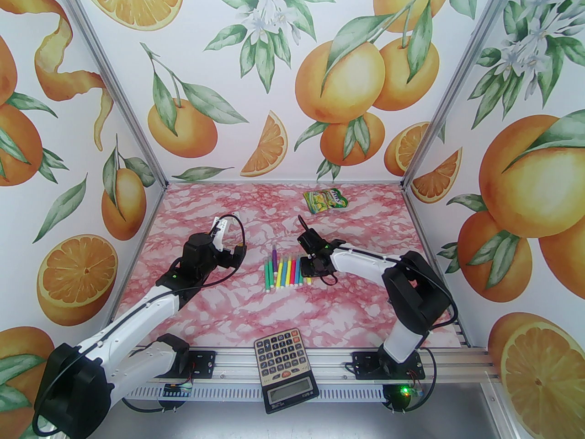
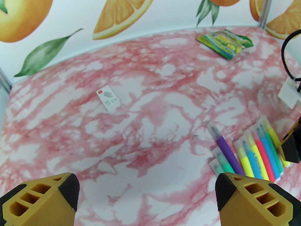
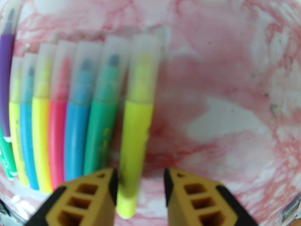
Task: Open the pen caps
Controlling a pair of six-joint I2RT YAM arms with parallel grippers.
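Pen caps [image 3: 143,65]: translucent, all seated on the far ends of the pens [image 1: 285,272], which lie side by side mid-table [image 1: 237,309].
Hidden, top view: the right wrist covers the right end of the row.
Blur, right wrist view: soft focus; cap edges are hard to trace.
Right gripper [image 3: 140,173]: jaws partly apart, straddling the near end of the lime pen [image 3: 136,126]. A gap shows on the pen's right side; contact on its left side is possible but unclear. Not clamped.
Left gripper [image 2: 148,196]: released, jaws wide, over bare table left of the row.
Left wrist view: white card [image 2: 108,98], print unreadable.
Top view: calculator [image 1: 285,364] at the near edge; snack packet [image 1: 327,199] far.
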